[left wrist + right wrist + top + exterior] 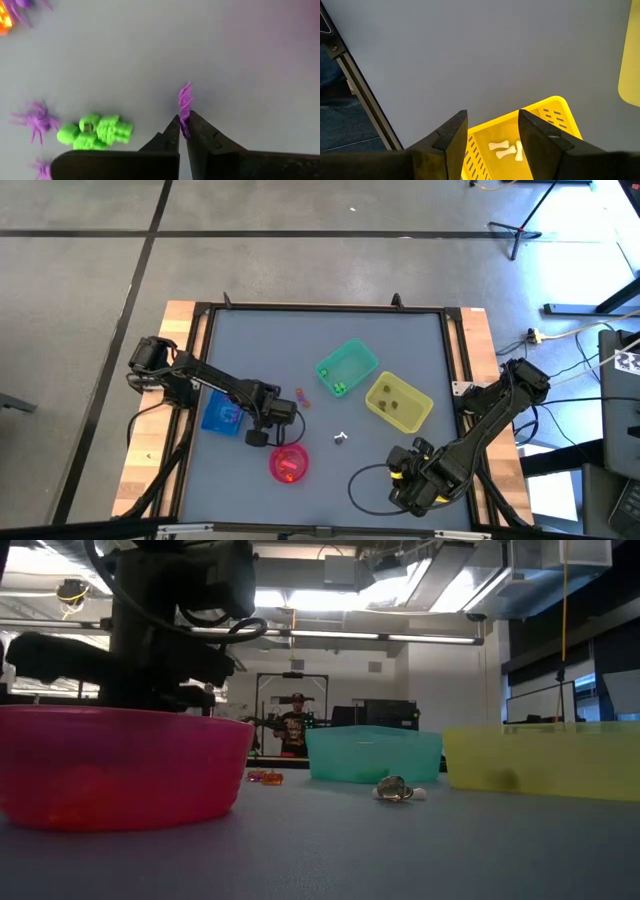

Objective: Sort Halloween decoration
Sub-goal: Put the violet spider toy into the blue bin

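Note:
In the left wrist view my left gripper (183, 125) is shut on a small purple Halloween decoration (185, 102), seen edge-on. Near it on the grey table lie a green skeleton trinket (97, 132), purple spiders (35, 120) and an orange piece (4, 22). In the high view my left gripper (272, 416) points down between the blue bin (222, 415) and the pink bowl (288, 463). At the near right, my right gripper (492, 120) stands open above a yellow bin (555, 112) with white bones (502, 148) in it. My left gripper pinches the purple trinket's near end (185, 120) between its two fingertips, coming from above and pointing down. The trinket stands on edge and sticks out beyond the tips. Whether it is lifted off the table I cannot tell.
A green bin (346, 368) and a yellow-green bin (398, 402) stand right of centre. A grey-white trinket (340, 438) lies between them and the pink bowl, and orange and purple pieces (300, 397) lie right of my left gripper. A person (293, 725) stands far behind the table.

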Robot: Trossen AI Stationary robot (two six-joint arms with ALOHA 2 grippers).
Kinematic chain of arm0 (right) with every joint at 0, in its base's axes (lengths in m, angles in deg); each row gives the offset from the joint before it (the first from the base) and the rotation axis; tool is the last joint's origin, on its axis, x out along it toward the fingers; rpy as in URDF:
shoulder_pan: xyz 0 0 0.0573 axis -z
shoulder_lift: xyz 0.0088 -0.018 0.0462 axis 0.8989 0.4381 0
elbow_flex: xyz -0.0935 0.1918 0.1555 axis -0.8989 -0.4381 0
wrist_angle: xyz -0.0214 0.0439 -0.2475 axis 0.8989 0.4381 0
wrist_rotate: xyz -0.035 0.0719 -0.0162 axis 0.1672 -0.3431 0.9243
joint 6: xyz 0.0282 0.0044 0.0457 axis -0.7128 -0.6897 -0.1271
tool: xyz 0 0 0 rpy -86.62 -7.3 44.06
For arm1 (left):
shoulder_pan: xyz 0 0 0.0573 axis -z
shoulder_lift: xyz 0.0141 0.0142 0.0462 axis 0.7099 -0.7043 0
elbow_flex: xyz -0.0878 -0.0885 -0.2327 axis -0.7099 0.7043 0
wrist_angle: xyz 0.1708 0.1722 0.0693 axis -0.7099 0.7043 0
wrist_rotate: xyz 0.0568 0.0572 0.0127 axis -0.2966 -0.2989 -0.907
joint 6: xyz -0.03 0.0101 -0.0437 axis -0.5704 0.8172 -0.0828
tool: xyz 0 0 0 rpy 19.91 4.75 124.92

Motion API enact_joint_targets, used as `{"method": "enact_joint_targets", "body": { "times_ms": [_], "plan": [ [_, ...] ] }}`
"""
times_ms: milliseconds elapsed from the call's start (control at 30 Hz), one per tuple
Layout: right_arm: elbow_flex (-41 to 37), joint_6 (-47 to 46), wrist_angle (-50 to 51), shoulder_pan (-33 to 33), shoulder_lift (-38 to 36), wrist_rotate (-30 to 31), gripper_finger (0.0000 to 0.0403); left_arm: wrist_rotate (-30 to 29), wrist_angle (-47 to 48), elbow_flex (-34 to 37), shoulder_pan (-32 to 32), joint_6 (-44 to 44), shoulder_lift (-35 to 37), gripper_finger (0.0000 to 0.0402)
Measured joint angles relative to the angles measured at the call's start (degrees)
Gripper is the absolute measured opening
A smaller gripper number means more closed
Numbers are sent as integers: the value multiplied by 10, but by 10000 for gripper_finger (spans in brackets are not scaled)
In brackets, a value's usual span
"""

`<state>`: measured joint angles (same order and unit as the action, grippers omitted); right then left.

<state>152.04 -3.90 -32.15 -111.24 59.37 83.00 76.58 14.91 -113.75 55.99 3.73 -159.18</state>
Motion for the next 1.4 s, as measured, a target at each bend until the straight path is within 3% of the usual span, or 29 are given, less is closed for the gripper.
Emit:
{"method": "enact_joint_targets", "body": {
  "times_ms": [500, 767, 1000, 1400],
  "plan": [
    [0, 0, 0, 0, 0, 0, 172, 3, 232, -104, 0, 31, 0, 0],
    [0, 0, 0, 0, 0, 5, 172, 20, 322, -105, 0, 53, 63, 0],
    [0, -1, -15, 0, 0, 15, 172, 11, 371, -105, 0, -28, 127, 0],
    [0, 0, -89, 0, 0, 170, 172, -42, 460, -105, 13, -191, 143, 1]
  ]
}}
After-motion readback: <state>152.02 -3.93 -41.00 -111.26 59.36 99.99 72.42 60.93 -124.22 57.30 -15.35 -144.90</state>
